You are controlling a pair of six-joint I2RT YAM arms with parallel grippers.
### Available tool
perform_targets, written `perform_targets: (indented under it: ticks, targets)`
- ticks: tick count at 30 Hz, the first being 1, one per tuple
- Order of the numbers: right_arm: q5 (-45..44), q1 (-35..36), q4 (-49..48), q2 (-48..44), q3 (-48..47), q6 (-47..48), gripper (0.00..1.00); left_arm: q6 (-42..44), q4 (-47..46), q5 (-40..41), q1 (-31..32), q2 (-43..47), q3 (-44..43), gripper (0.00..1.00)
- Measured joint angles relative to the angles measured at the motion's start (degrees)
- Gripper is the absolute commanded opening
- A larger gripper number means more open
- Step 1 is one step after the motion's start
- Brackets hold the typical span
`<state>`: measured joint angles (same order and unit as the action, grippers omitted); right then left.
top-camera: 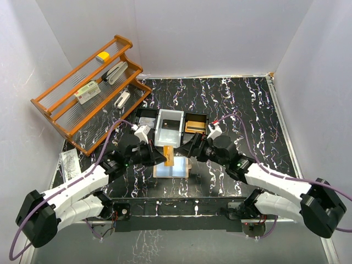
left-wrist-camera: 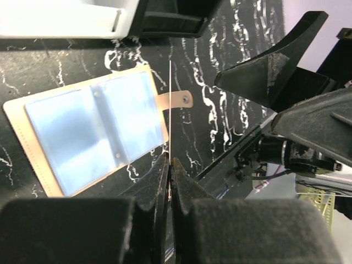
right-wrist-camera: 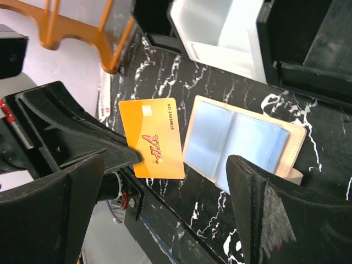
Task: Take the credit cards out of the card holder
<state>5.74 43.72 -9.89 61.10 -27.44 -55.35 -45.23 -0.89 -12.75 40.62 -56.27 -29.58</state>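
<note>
The left hand [left-wrist-camera: 169, 165] clamps its two black fingers on one edge of a thin orange plastic card [right-wrist-camera: 151, 137] printed "VIP". It holds the card clear of the black, white-veined marble-patterned desk [top-camera: 247, 110] and just beside the beige leather card holder [right-wrist-camera: 242, 137], which lies open and flat with its clear pocket sleeves facing up. The right hand [top-camera: 187, 149], fingers spread wide and gripping nothing, hovers close over the holder's other side. Behind both sits a grey-and-black three-compartment tray [top-camera: 159, 127]. The card looks light, stiff and slick, likely to slip or pivot if pinched only at a corner; a firm pinch across a short edge seems the safest hold. The holder appears soft and light enough to slide or lift along with a pulled card, so pinning its leather border would probably help. The glossy sleeves look empty in these views.
</note>
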Motion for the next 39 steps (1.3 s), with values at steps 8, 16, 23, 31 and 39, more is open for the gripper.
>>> perform_targets:
  ticks: [8, 16, 23, 31, 39]
  targets:
    - [3.89, -4.66, -3.48, -5.60, 1.18, 1.07, 0.88, -1.62, -4.46, -6.62, -4.26, 3.23, -0.11, 0.00]
    - [15.13, -8.72, -11.39, -4.98, 3.15, -0.55, 0.85, -4.96, -12.00, -14.49, -6.45, 3.15, -0.11, 0.00]
    - [21.81, -8.76, -16.35, -3.54, 3.15, -2.03, 0.79, -7.50, -17.57, -18.45, -6.78, 2.40, -0.11, 0.00]
    - [27.43, -8.92, -21.31, 0.22, 3.13, -4.76, 0.55, -9.70, -21.73, -22.40, -6.78, 0.11, -0.09, 0.00]
    - [30.97, -9.42, -28.89, 4.20, 3.13, -7.76, 0.35, -9.86, -22.67, -23.87, -6.78, 0.07, -0.02, 0.00]
